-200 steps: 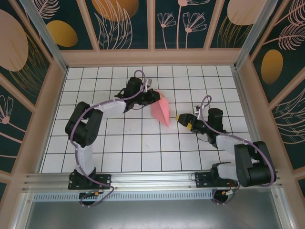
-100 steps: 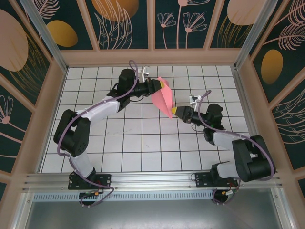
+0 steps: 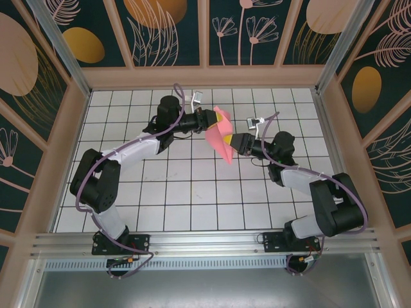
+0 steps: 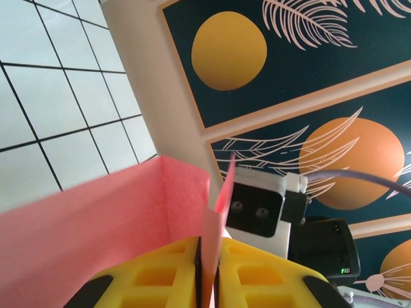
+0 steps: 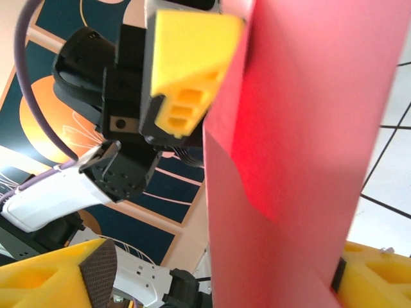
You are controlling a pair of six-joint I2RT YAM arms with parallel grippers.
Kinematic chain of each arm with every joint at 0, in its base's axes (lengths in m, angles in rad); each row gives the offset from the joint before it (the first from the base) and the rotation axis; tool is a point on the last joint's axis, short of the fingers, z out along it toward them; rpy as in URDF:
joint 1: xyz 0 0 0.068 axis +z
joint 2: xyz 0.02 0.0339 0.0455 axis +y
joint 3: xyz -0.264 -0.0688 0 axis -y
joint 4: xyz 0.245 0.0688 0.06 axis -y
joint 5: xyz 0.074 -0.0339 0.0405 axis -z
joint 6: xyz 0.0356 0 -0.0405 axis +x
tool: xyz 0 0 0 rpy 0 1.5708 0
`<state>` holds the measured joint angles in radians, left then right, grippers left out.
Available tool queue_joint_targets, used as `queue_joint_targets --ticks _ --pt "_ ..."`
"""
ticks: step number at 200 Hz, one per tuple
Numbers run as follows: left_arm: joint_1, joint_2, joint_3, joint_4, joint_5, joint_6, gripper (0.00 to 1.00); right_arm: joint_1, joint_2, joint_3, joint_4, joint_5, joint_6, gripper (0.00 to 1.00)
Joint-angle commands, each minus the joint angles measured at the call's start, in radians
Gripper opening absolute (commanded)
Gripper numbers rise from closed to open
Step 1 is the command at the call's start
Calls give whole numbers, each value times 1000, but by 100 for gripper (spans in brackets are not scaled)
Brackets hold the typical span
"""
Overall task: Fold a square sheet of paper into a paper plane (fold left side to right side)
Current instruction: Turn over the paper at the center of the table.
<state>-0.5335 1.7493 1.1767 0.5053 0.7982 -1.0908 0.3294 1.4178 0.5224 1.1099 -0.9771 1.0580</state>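
In the top view's upper centre, the left gripper (image 3: 210, 120) pinched the folded pink sheet (image 3: 222, 136) while the right gripper (image 3: 236, 142) straddled it, jaws apart; a crooked closing could crumple it.

Counted: one pink paper (image 3: 222, 136), two grippers, namely left gripper (image 3: 212, 120) and right gripper (image 3: 235, 142), and one tiled table (image 3: 192, 192).

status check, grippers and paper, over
Left gripper shut on paper, held aloft. Right gripper open, jaws either side of paper, not yet clamped. No obstruction seen.
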Motion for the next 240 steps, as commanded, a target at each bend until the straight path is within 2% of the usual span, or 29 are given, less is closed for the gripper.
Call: queue_joint_targets --ticks 1,31,56,85,109,131,142,155,176,188,211,240 --pt "-5 -10 -14 88 43 -40 17 13 5 36 42 -5 0 72" --pt "-6 -3 -17 93 47 -41 18 18 4 44 0 -1 -20 57" --pt "-6 -3 -17 83 42 -27 22 19 -3 53 -90 11 -68 45" --pt "-3 -29 12 -62 -6 85 37 19 -21 66 -200 31 -131 35" --pt "25 -103 28 -263 -127 230 45 20 -60 93 -400 74 -255 31" --pt "86 -194 -20 -365 -228 298 49 21 -99 149 -685 160 -424 28" --pt "117 -249 -49 -411 -289 323 49 29 -114 191 -856 246 -523 26" --pt "136 -310 -72 -490 -393 374 50 60 -121 263 -1074 410 -642 25" --pt "138 -399 -96 -609 -604 447 52 167 -102 387 -1356 771 -769 25" --pt "137 -453 -127 -636 -694 459 52 228 -66 461 -1495 973 -788 25" --pt "136 -558 -197 -637 -799 454 53 349 43 596 -1702 1295 -791 25" --pt "136 -662 -266 -639 -885 453 53 473 230 754 -1905 1554 -763 24"
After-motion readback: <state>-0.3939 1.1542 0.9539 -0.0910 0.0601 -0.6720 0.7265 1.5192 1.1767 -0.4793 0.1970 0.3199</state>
